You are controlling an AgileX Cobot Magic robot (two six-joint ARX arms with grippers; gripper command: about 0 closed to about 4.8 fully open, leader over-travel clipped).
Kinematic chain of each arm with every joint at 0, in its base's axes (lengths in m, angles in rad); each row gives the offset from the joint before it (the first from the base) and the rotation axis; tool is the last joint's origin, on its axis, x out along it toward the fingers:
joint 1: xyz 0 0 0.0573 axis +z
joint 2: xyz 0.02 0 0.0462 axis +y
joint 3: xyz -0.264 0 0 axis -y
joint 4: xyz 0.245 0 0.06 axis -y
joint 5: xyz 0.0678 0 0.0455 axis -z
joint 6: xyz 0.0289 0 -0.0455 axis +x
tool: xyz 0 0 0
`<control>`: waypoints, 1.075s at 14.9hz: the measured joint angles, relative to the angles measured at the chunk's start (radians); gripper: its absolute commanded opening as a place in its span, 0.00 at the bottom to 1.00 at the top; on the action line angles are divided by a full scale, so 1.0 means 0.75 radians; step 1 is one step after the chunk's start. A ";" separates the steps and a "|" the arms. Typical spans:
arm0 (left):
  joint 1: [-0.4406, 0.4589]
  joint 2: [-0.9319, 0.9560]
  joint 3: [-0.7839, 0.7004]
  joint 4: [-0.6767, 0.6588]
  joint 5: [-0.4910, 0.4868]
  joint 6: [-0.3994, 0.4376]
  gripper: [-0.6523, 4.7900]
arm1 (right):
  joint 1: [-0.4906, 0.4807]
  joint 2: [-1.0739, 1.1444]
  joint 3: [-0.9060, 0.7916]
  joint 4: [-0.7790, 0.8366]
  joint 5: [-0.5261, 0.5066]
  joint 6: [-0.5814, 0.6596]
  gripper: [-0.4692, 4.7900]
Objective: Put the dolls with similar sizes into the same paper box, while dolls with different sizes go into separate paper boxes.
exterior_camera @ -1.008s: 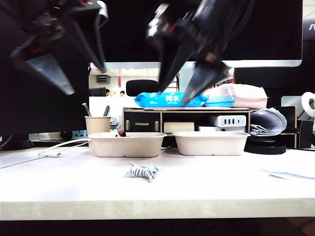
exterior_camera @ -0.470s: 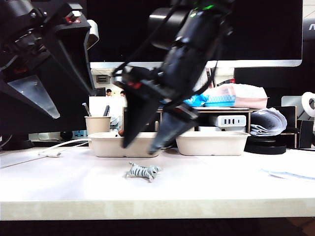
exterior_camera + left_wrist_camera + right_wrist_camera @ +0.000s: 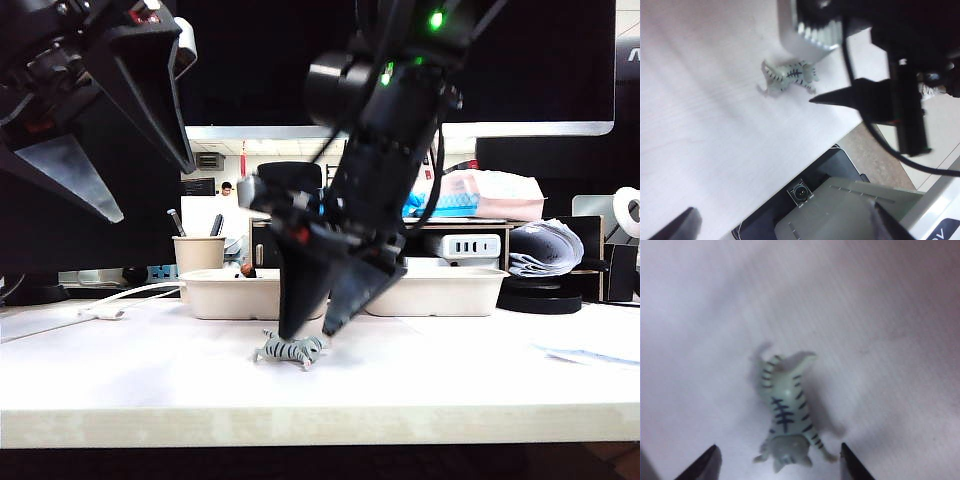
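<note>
1. A white striped doll lies on the pale tabletop, near its front edge.
2. The right tool points down just above the doll, its two dark fingers spread apart with the tips close over the doll's back; contact cannot be told.
3. The left tool hangs high at the upper left, well apart from the doll, with its fingers spread wide and nothing between them.
4. Two beige paper boxes stand side by side behind the doll: the left paper box and the right paper box, partly hidden by the right arm.
5. A beige pen cup stands behind the left paper box.
</note>
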State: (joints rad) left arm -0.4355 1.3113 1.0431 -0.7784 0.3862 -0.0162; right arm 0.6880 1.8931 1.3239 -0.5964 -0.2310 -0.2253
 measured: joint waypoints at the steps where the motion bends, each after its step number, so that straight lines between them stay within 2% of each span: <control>1: 0.000 -0.002 0.000 0.001 0.000 0.000 1.00 | 0.004 0.013 -0.001 0.001 0.000 -0.025 0.67; 6: 0.000 -0.005 0.000 0.001 0.001 -0.001 1.00 | 0.013 0.044 -0.001 0.066 -0.001 -0.086 0.67; 7: 0.000 -0.005 0.000 0.001 0.001 -0.002 1.00 | 0.014 0.044 -0.001 0.102 0.005 -0.087 0.59; 8: 0.000 -0.005 0.000 0.001 0.001 -0.003 1.00 | 0.014 0.044 0.000 0.124 0.008 -0.090 0.41; 9: 0.000 -0.005 0.000 0.001 0.001 -0.004 1.00 | 0.014 0.044 0.001 0.146 0.013 -0.091 0.39; 10: 0.000 -0.005 0.000 0.001 0.001 -0.004 1.00 | 0.015 0.044 0.001 0.149 0.014 -0.100 0.43; 11: 0.000 -0.005 0.000 0.001 0.001 -0.004 1.00 | 0.015 0.046 0.001 0.148 0.014 -0.102 0.66; 12: 0.001 -0.005 0.000 0.001 0.001 -0.004 1.00 | 0.014 0.066 0.002 0.142 0.003 -0.115 0.72; 13: 0.000 -0.005 0.000 -0.002 0.000 -0.004 1.00 | 0.015 0.083 0.009 0.126 -0.011 -0.116 0.67; 15: 0.000 -0.006 0.000 -0.005 0.001 -0.004 1.00 | 0.016 0.100 0.019 0.124 0.007 -0.125 0.25; 16: 0.000 -0.006 0.000 -0.005 0.004 -0.004 1.00 | 0.016 0.107 0.022 0.132 0.017 -0.124 0.14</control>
State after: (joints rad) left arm -0.4355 1.3071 1.0431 -0.7822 0.3889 -0.0193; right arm 0.7002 1.9732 1.3403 -0.4976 -0.2184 -0.3183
